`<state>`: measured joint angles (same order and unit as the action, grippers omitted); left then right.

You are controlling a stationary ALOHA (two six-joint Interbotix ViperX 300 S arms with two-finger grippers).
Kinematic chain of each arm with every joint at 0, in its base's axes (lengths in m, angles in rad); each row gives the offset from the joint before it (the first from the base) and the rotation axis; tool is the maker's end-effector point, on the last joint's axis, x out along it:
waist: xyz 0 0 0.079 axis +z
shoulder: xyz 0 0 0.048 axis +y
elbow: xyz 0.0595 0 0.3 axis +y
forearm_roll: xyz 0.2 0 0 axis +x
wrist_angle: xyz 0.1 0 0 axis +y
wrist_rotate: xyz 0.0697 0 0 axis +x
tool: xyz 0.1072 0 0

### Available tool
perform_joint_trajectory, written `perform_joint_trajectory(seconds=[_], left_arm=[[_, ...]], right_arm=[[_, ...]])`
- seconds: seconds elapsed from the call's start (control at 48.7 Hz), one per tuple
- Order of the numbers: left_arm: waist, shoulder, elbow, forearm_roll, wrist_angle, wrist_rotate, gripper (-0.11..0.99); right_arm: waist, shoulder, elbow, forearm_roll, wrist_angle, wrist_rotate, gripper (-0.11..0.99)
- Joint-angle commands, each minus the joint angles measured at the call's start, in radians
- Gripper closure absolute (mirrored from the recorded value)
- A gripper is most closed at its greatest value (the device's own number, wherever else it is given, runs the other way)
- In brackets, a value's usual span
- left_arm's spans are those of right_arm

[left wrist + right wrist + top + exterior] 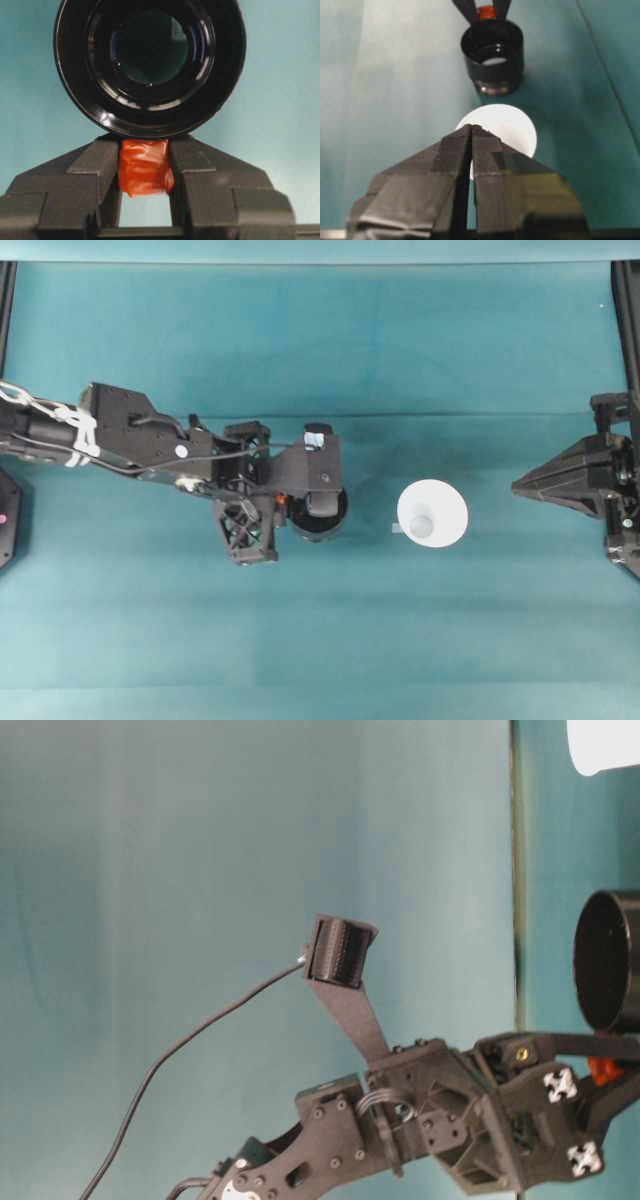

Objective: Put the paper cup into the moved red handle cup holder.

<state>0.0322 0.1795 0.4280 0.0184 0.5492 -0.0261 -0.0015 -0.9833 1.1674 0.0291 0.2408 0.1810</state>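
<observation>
- On the teal tabletop [320, 640], near the middle of my overhead view, I see the red handle cup holder [322, 517], a glossy black round cup standing upright with its mouth open upward.
- My left gripper [145, 175] reaches in from the left side, and part of that arm covers the holder from above.
- In my left wrist view the two black fingers [95, 170] are clamped on the holder's small orange-red handle [145, 167], one pressed against each side of it.
- The same view looks straight into the holder's dark, shiny inside.
- In the table-level view the holder [607, 960] stands on the tabletop with the handle [603, 1070] caught in the left gripper [610, 1082].
- The paper cup [432, 514] is plain white and stands upright on the tabletop with its wide rim up, to the right of the holder and not touching it.
- My right gripper [520, 484] sits near the right edge of the overhead view, well apart from the paper cup.
- In my right wrist view its fingers [452, 155] are pressed together with nothing between them, and the paper cup [512, 130] and then the holder [492, 57] lie beyond the tips.
</observation>
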Motion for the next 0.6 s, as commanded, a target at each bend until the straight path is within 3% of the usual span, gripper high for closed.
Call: perform_joint_trajectory(seconds=[0.0,0.575], left_arm=[[-0.002,0.002,-0.017,0.003,-0.02,0.002,0.61],[-0.002,0.026,-0.023,0.003,-0.054,-0.002,0.61]], right_arm=[[-0.002,0.006,-0.014,0.003,-0.005,0.008,0.97],[-0.003,0.011,-0.012,0.003,0.038,0.009,0.97]])
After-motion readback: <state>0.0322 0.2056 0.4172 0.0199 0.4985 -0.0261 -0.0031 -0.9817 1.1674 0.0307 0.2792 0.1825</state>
